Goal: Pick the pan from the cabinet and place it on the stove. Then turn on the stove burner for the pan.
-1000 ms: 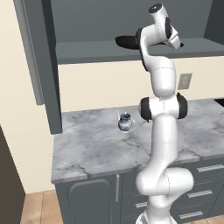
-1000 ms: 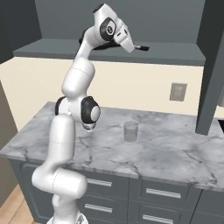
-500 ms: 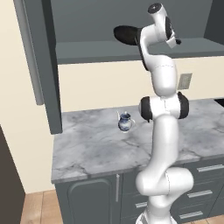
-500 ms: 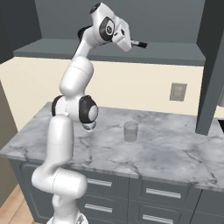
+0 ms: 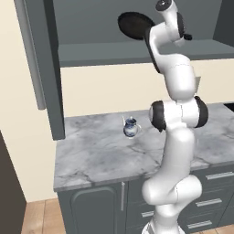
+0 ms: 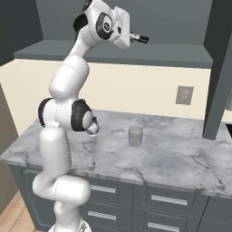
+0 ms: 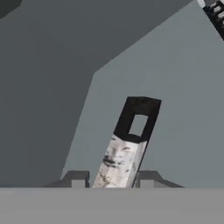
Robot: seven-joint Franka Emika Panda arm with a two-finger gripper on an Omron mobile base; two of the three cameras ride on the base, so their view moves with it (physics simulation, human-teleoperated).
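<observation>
Over the last second the pan point(image 5: 135, 26) had risen and tipped up off the cabinet's inner shelf point(image 5: 114, 52), and the arm's head had swung slightly left. The gripper point(image 7: 112, 181) stood narrow, its two fingertips point(image 7: 77, 179) either side of the pan's handle point(image 7: 124, 148), gripping it; the handle's dark looped end pointed away from the hand. In the left base view the pan's round dark body hung tilted above the shelf, inside the open cabinet point(image 5: 45, 68). A small blue-and-white jug point(image 5: 130, 127) and a clear glass point(image 6: 135, 136) stood apart on the grey marble worktop point(image 6: 172, 158) below.
</observation>
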